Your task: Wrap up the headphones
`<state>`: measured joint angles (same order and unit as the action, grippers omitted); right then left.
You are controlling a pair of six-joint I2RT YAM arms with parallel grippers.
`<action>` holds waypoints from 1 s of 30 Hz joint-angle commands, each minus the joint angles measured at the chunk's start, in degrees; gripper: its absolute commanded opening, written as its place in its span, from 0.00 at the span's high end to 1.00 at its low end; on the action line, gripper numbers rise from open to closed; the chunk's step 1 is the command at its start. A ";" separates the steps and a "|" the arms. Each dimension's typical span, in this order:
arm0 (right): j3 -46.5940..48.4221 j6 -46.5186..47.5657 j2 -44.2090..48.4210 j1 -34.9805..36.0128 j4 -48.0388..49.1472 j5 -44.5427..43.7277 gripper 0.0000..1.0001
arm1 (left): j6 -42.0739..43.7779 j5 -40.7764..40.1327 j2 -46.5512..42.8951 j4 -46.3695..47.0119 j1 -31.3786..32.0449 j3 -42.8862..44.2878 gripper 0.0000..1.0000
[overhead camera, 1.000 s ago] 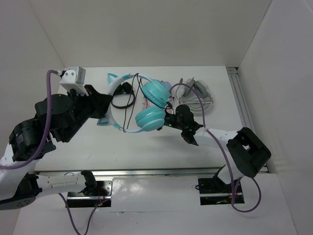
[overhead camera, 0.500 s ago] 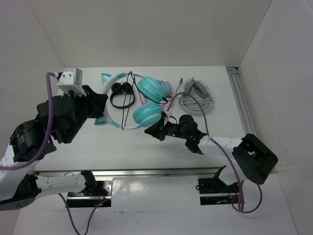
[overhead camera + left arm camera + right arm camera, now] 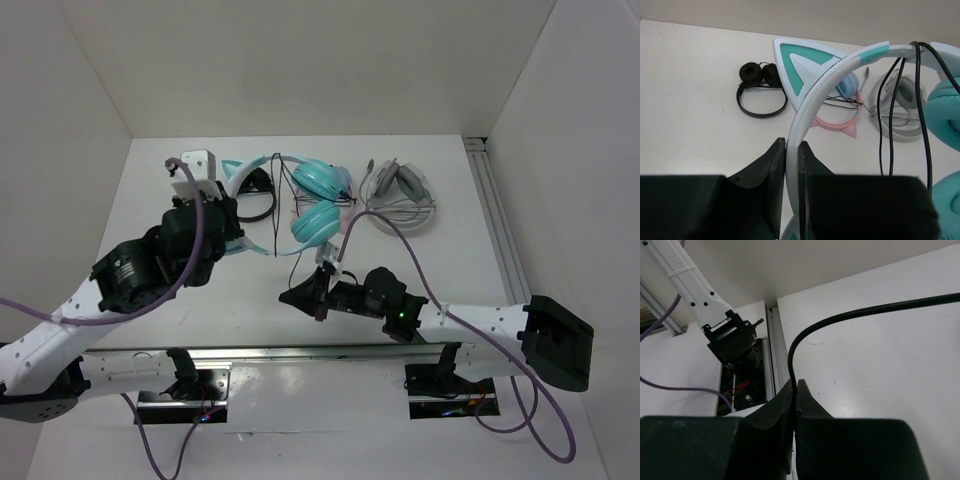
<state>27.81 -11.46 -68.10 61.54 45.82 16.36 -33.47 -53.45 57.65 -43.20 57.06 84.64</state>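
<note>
- Headphones [image 3: 318, 203]: teal pair, at the far middle of the desk [image 3: 470, 240], cups side by side, pale headband arching to the left.
- Left pincer [image 3: 232, 232] is pressed together on the headband [image 3: 802, 120]; in the left wrist view both black fingers [image 3: 771, 165] clamp the thin band edge-on.
- One teal cat ear [image 3: 805, 65] stands up from the band just above the grip.
- Cannot tell whether the cups touch the desk or hang just off it.
- Cable [image 3: 880, 309]: thin, black. Several strands cross over the band near the cup and drop straight down.
- Right pincer [image 3: 292, 296] sits nearer the front edge, well apart from the cups, nose pointing left. It is pinching the cable: the right wrist view shows the cord curving down into the closed tips [image 3: 794, 386].
- Small black headset [image 3: 761, 90] lies flat on the desk beyond the band.
- Pink cat-ear pair [image 3: 837, 122] lies behind the band, partly hidden.
- Grey-white pair [image 3: 400, 195] lies to the right of the teal cups, near but apart.
</note>
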 commanded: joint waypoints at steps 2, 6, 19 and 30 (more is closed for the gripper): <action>4.44 1.36 1.56 3.50 -8.45 -11.43 1.00 | -5.89 -6.93 2.81 5.78 -1.59 0.35 1.00; 5.06 1.36 2.79 7.27 -10.67 -14.33 1.00 | -9.59 -2.64 3.35 5.23 -8.96 -1.14 1.00; 12.86 5.65 2.88 12.02 -21.90 -16.52 1.00 | -11.35 -0.86 8.00 4.62 -15.49 -7.37 1.00; 30.09 17.61 -0.98 12.03 -49.41 -27.35 0.99 | -11.55 -1.05 9.86 1.62 -15.49 -14.58 1.00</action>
<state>52.38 0.49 -68.20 72.99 6.28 -6.85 -43.68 -53.41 70.57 -46.33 41.80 70.35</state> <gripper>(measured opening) 0.044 0.241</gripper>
